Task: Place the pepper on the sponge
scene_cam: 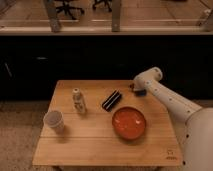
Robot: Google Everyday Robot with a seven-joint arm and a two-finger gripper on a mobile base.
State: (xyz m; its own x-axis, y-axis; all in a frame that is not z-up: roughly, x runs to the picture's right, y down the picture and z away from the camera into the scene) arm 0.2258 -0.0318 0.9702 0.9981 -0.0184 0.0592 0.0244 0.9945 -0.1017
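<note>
Wooden table [100,146] — dark cabinets [75,60], speckled floor [19,131]

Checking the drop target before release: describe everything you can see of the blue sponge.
The sponge is a small blue, soft-looking block lying on the wooden table near its far right edge. Only part of it shows: the gripper, shut, hangs right at its left side in the view and hides the rest. Whether they touch cannot be told. The orange bowl sits nearer, apart from it.

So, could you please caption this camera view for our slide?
Robot gripper at small blue sponge on far right corner of wooden table, beyond round orange bowl.
</note>
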